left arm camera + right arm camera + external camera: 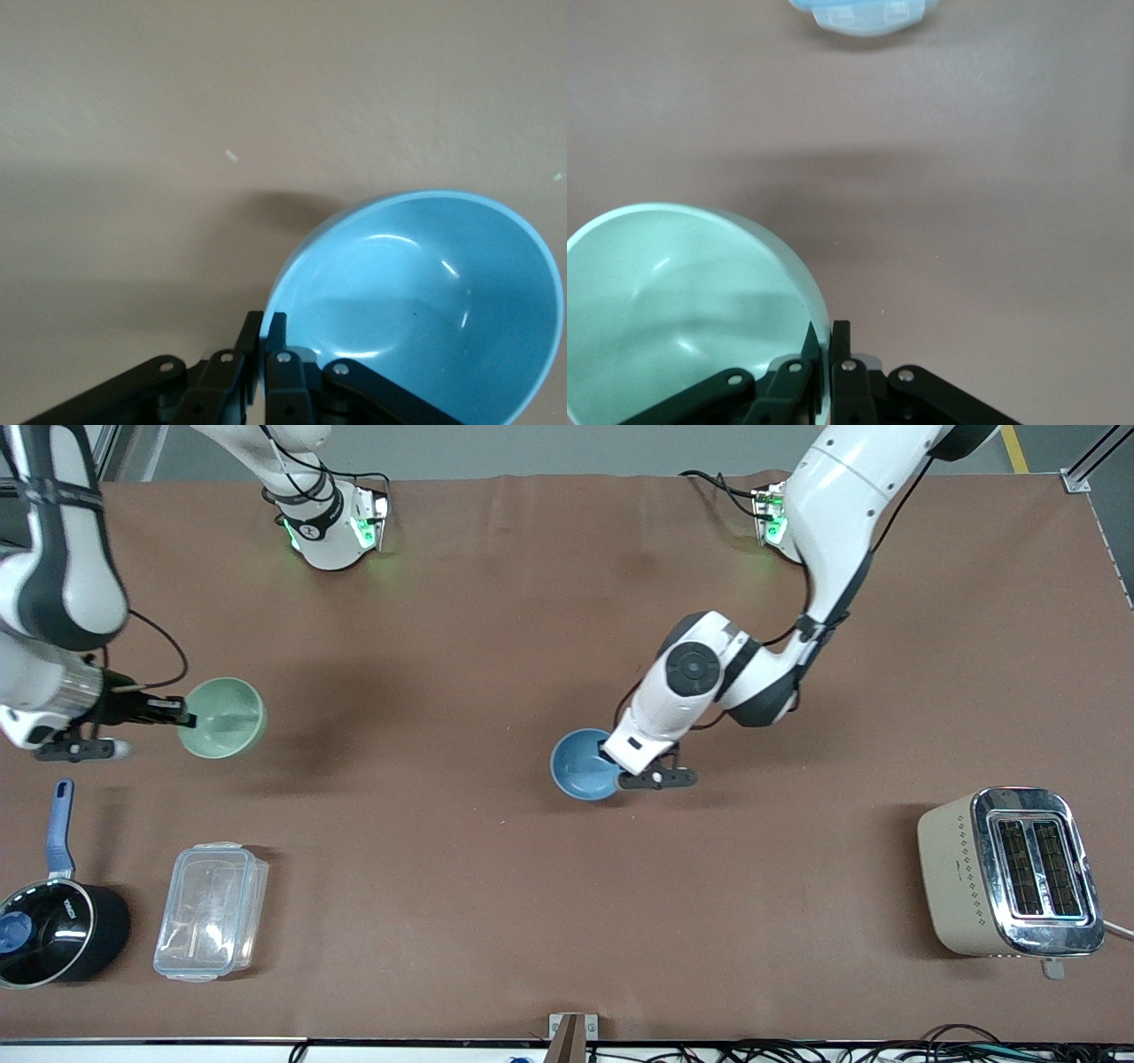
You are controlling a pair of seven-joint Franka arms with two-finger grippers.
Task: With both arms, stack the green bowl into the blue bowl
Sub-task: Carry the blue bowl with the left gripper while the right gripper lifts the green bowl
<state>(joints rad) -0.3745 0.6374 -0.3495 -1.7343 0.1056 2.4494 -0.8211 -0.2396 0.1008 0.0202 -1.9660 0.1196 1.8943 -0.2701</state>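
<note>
The pale green bowl [221,717] hangs tilted over the table toward the right arm's end. My right gripper [186,719] is shut on its rim. In the right wrist view the fingers [824,332] pinch the wall of the green bowl [682,301], one inside and one outside. The sky-blue bowl [580,764] is tilted near the table's middle. My left gripper [609,755] is shut on its rim. In the left wrist view the gripper [264,323] clamps the edge of the blue bowl [425,301], whose shadow lies apart from it on the table.
A beige and chrome toaster [1010,872] stands toward the left arm's end, near the front camera. A black saucepan with a blue handle [53,930] and a clear plastic lidded box [211,911] sit nearer the camera than the green bowl. The box's edge shows in the right wrist view [864,13].
</note>
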